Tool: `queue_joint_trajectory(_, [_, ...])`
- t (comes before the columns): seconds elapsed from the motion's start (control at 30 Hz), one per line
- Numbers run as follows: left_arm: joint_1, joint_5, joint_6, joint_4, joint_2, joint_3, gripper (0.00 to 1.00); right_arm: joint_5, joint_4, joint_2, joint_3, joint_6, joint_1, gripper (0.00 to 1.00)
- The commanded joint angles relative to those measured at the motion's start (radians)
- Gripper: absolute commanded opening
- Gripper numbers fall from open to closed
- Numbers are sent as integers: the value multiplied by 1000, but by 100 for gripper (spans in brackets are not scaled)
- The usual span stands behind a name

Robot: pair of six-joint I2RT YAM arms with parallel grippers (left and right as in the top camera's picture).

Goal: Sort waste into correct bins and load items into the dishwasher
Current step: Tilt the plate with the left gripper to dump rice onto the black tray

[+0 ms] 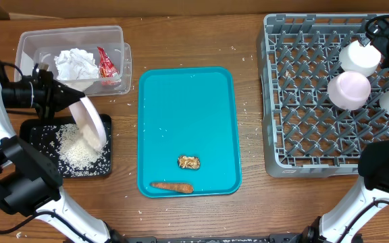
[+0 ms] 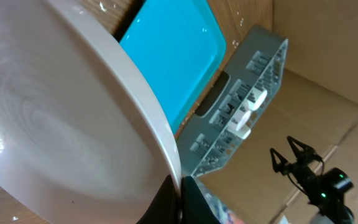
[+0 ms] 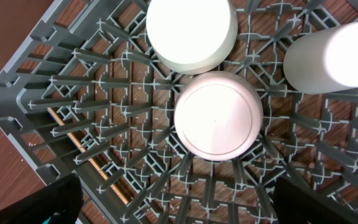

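Left gripper (image 1: 69, 100) is clamping the plate (image 1: 92, 123) rim, tipping rice (image 1: 80, 154) onto the black tray (image 1: 31, 127) at 9 o'clock. A steeper tilt, centred over the tray, looks best. Right gripper (image 3: 185, 213) is hanging wide open over the rack (image 1: 302, 135) at 3 o'clock.

Bright, even light, soft shadows; white cup (image 3: 331, 56) blown out, near plate (image 2: 61, 124) blurred
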Motion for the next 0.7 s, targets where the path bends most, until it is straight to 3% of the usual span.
queue_joint_trajectory(0.0, [23,95,71,-4,-26,-41,4,-2,3,-24,18,4,3,100])
queue_joint_trajectory(0.37, [36,180,88,-4,-31,-52,4,-2,2,-24,18,4,3,100])
queue_joint_trajectory(0.67, [52,167,97,-4,-39,-92,4,-2,3,-24,18,4,3,100])
